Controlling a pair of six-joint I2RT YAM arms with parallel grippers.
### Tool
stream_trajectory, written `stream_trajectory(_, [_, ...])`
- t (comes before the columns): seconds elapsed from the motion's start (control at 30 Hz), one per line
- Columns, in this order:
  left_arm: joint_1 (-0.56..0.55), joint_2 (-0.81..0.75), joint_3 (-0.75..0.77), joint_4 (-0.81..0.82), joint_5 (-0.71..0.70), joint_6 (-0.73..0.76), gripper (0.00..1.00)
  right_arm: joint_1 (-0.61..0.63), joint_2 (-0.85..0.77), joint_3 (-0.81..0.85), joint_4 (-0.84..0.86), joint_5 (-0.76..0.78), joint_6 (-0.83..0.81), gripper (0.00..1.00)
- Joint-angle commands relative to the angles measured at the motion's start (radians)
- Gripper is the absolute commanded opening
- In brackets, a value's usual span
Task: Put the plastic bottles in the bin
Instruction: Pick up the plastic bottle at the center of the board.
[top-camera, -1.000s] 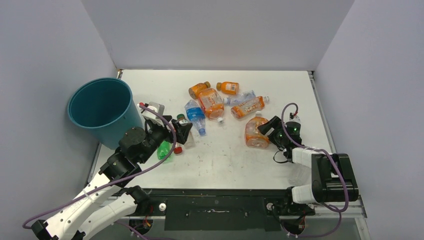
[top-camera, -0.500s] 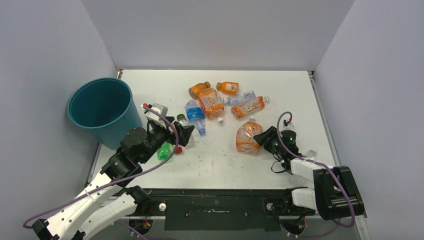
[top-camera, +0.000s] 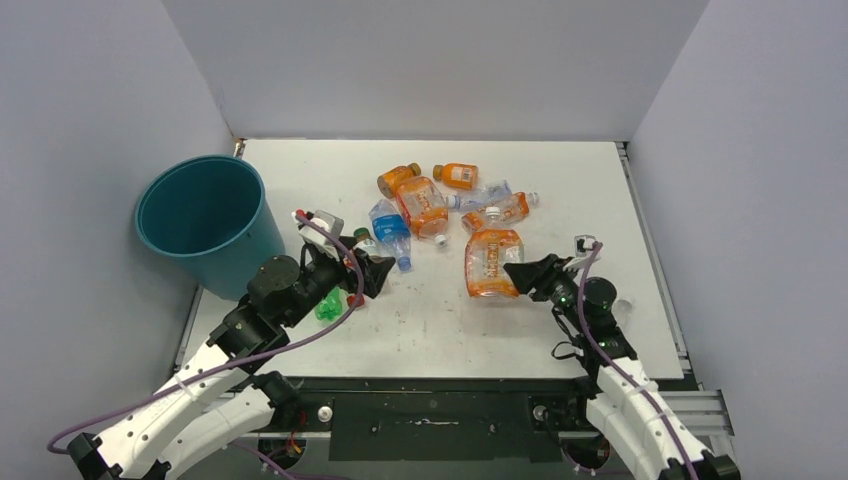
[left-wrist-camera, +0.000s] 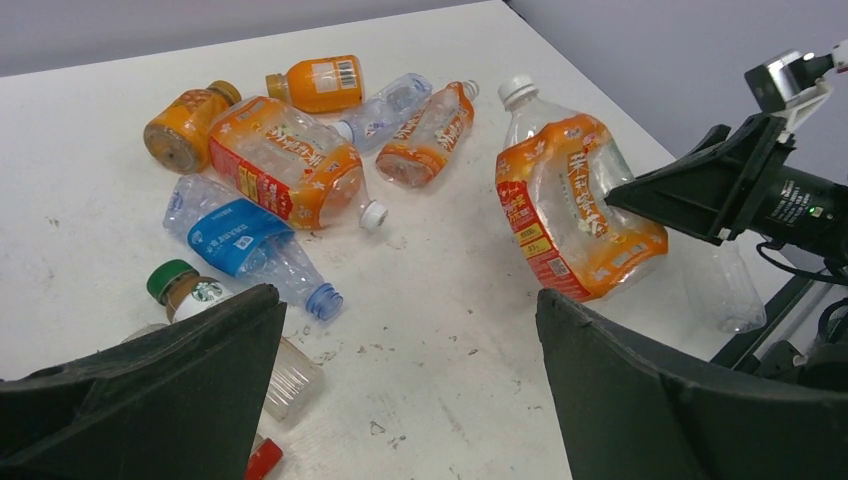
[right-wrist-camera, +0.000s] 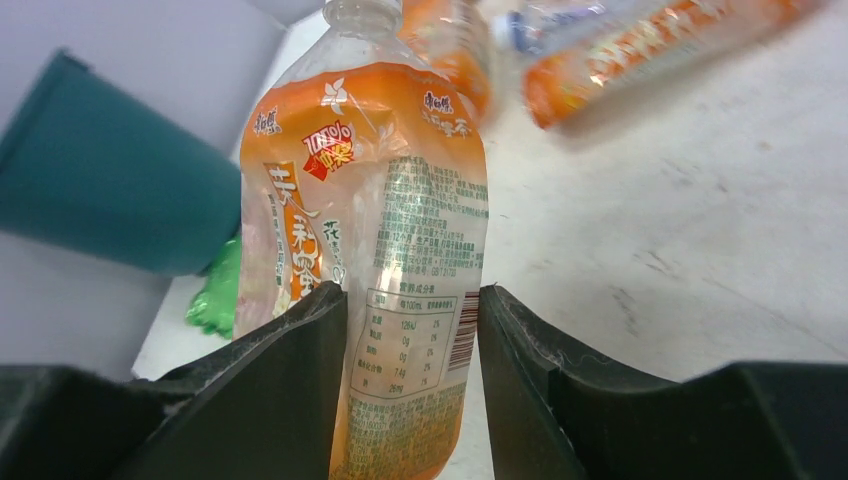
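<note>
Bottle grab, right side
Right gripper pinches the big clear orange-labelled plastic bottle between its jaws; left gripper hangs spread, empty. Next, I'd guess: carry it to the round teal-blue plastic bin, well left of those jaws.

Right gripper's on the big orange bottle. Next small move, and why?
Likely lift the right gripper straight up before carrying left. Its jaws are clamped on the large orange-labelled bottle, the bin stands far left, and the open left gripper and loose bottles lie between them.
</note>
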Motion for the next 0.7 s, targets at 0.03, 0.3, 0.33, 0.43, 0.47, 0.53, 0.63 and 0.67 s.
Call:
stream_trajectory(0.03, [-0.004, 0.019, 0.001, 0.106, 0.140, -0.029, 0.96, 0.038, -0.173, -0.048, 0.186, -0.198, -0.013, 0.25])
stream_trajectory(0.3, [-0.002, 0.132, 0.009, 0.416, 0.398, -0.364, 0.96, 0.180, -0.173, -0.062, 0.382, -0.262, 0.009, 0.25])
stream_trajectory(0.33, [-0.002, 0.142, 0.014, 0.446, 0.396, -0.380, 0.96, 0.208, -0.163, -0.064, 0.398, -0.249, 0.002, 0.25])
stream_trajectory(0.43, [-0.001, 0.173, 0.035, 0.463, 0.380, -0.402, 0.96, 0.309, -0.138, -0.062, 0.411, -0.177, -0.038, 0.25])
stream_trajectory(0.47, [0.000, 0.186, 0.043, 0.460, 0.379, -0.407, 0.96, 0.343, -0.131, -0.060, 0.415, -0.149, -0.051, 0.24])
stream_trajectory(0.53, [0.000, 0.211, 0.057, 0.445, 0.375, -0.412, 0.96, 0.406, -0.117, -0.056, 0.426, -0.094, -0.072, 0.24])
stream_trajectory(0.63, [-0.001, 0.245, 0.081, 0.403, 0.346, -0.418, 0.96, 0.490, -0.091, -0.047, 0.435, -0.019, -0.108, 0.24])
stream_trajectory(0.67, [0.001, 0.256, 0.090, 0.388, 0.339, -0.419, 0.96, 0.510, -0.087, -0.044, 0.436, 0.004, -0.118, 0.24])
